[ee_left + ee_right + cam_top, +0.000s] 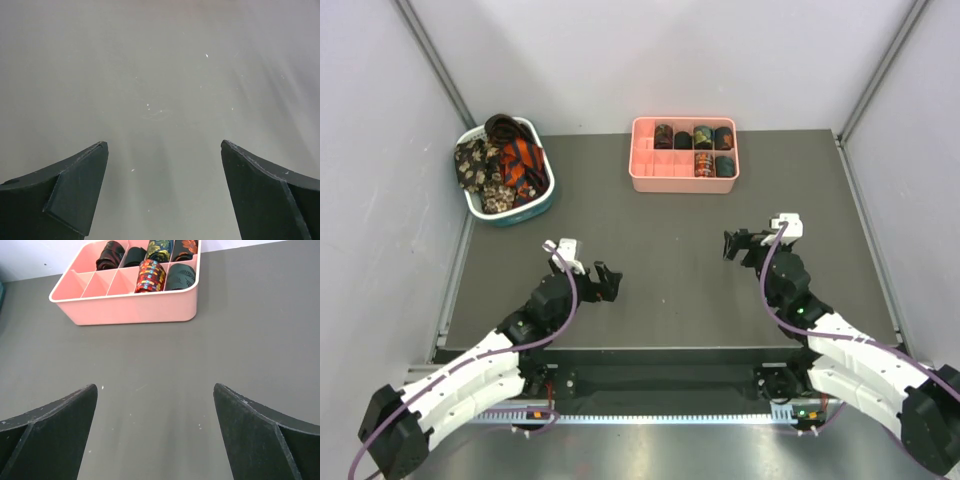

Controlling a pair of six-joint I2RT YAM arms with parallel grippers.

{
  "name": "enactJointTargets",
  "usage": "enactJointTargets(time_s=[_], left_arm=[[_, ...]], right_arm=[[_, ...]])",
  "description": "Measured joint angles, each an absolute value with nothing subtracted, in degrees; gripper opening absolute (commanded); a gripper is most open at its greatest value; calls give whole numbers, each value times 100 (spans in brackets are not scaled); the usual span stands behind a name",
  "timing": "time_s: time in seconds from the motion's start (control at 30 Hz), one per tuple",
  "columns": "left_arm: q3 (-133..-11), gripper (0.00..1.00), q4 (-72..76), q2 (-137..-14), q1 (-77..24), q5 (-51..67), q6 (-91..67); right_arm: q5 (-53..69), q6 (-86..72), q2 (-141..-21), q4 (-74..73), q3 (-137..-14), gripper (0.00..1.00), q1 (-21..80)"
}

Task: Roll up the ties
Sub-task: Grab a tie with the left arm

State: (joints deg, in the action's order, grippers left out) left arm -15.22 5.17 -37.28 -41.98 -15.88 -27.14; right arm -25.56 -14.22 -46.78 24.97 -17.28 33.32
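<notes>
In the top view, loose ties (503, 165) are heaped in a white-and-teal basket (546, 196) at the 10 o'clock corner of the table (670, 290). They are crumpled together, so no long axis or heading can be told. An orange-and-black striped one is seen on the basket's 3 o'clock side, with floral brown-cream fabric at 9 o'clock.

Coiled ties (150, 276) are held in a pink compartment tray (135, 310) at the table's 12 o'clock edge. Four are set in the far row and two in the near row, toward the 3 o'clock end.

The left gripper (162, 145) is held over bare table with its jaws spread wide and nothing between them. The basket lies well apart from it, at about 11 o'clock. The right gripper (155, 387) is likewise spread and empty. The tray is seen ahead of it at 12 o'clock, apart from the fingertips.
</notes>
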Motion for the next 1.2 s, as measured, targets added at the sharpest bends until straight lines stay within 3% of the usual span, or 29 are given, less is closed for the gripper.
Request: enactJointTargets(time_s=[0.33,0.53,0.9,1.2], left_arm=[[-1616,99,353,-4152,-4202,-1848,-2799],[-2829,99,-746,-4821,-4016,-2574,-3116],[-5734,95,-2018,-6370,-1240,-2329,-3483],[-7662,90,-2423,-8053,-270,-2200,-3649]], right_arm=[[-2512,-1363,-4731,2508,-1728,100,3332],[-2512,-1302,-4729,2506,-1728,100,3332],[-2432,-1302,-4729,2506,-1726,99,3332],[-2233,-1306,-4737,2508,-1723,98,3332]])
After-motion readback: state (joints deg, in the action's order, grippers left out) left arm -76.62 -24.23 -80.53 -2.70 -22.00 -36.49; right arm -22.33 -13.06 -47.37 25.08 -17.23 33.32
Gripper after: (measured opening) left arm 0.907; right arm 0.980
